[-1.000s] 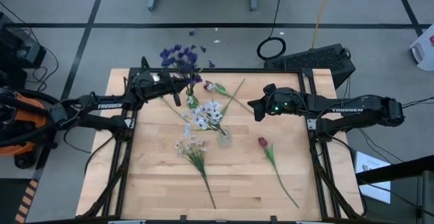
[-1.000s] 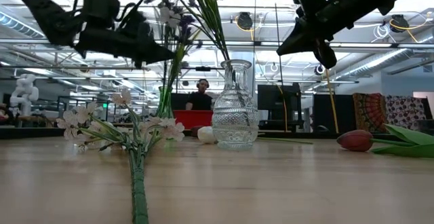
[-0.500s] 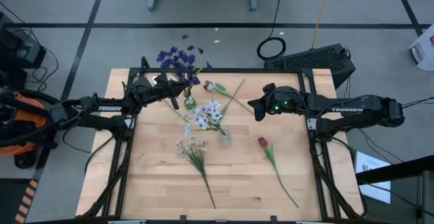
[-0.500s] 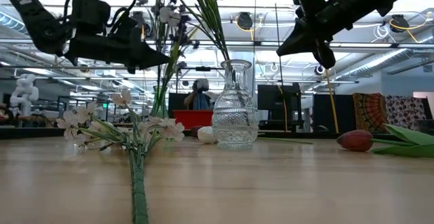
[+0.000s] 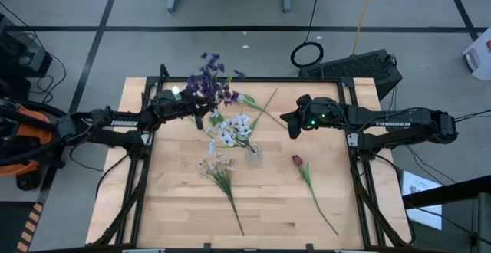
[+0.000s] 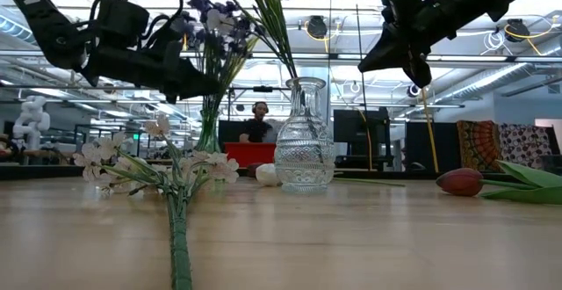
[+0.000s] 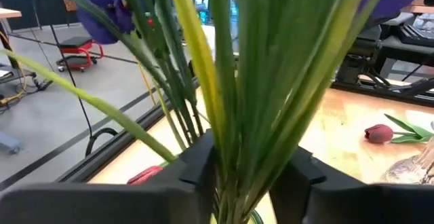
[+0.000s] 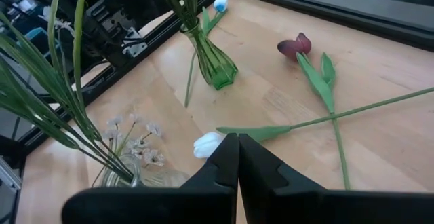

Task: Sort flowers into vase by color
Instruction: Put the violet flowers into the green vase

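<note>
A bunch of purple flowers (image 5: 212, 83) stands with its stems in a small green vase (image 5: 217, 118) at the table's far middle. My left gripper (image 5: 201, 109) is open at the bunch's left, its fingers on either side of the green stems (image 7: 247, 115) just above the vase's mouth. A clear glass vase (image 6: 304, 145) holds white flowers (image 5: 236, 128). A pale spray (image 5: 217, 169) and a dark red tulip (image 5: 297, 160) lie flat on the table. My right gripper (image 5: 288, 123) hovers shut above the table, right of the clear vase. My left gripper comes level from the table's left, its fingers (image 7: 196, 166) lying across the purple flowers' stems (image 7: 252, 157). The stems fill the gap between the open fingers. I cannot tell whether the fingers touch them. The bunch stands in the green vase, leaning.
A second dark red tulip (image 8: 295, 46) and a white tulip bud (image 8: 208, 144) lie with crossed stems behind the clear vase. The near half of the table (image 5: 268, 215) holds only the spray's and the tulip's stems. A person (image 6: 260, 125) sits far behind the table.
My left gripper has opened around the purple flowers' stems and sunk a little. The bunch's heads have swung toward the table's right and near side, while the stems' lower ends stay in the green vase.
</note>
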Robot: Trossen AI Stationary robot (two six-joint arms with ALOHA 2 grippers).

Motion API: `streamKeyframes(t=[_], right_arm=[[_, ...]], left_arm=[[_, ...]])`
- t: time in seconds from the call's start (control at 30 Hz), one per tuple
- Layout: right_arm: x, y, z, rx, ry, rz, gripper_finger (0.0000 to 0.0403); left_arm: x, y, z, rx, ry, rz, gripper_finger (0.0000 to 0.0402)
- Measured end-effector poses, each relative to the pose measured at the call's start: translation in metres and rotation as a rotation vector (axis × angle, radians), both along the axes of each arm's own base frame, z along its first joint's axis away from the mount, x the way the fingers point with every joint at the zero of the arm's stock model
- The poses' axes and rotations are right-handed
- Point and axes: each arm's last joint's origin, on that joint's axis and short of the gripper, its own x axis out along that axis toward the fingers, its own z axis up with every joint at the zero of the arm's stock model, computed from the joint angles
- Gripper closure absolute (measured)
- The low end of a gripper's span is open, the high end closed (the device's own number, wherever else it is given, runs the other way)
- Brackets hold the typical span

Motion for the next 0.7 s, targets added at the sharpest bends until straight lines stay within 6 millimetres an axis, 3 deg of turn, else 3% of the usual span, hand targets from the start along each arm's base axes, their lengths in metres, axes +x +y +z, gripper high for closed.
streamKeyframes(t=[0.13, 0.4, 0.7], right_arm=[[0.0, 0.0, 0.0, -0.014, 0.005, 0.007, 0.0403], [0.0, 0.0, 0.0, -0.022, 0.007, 0.011, 0.0403], [0.0, 0.0, 0.0, -0.042, 0.013, 0.021, 0.0403]], left_arm=[[0.0, 0.0, 0.0, 0.0, -0.003, 0.008, 0.0255], [0.003, 0.003, 0.014, -0.073, -0.066, 0.033, 0.0249], [-0.003, 0.001, 0.033, -0.101, 0.115, 0.088, 0.0249]])
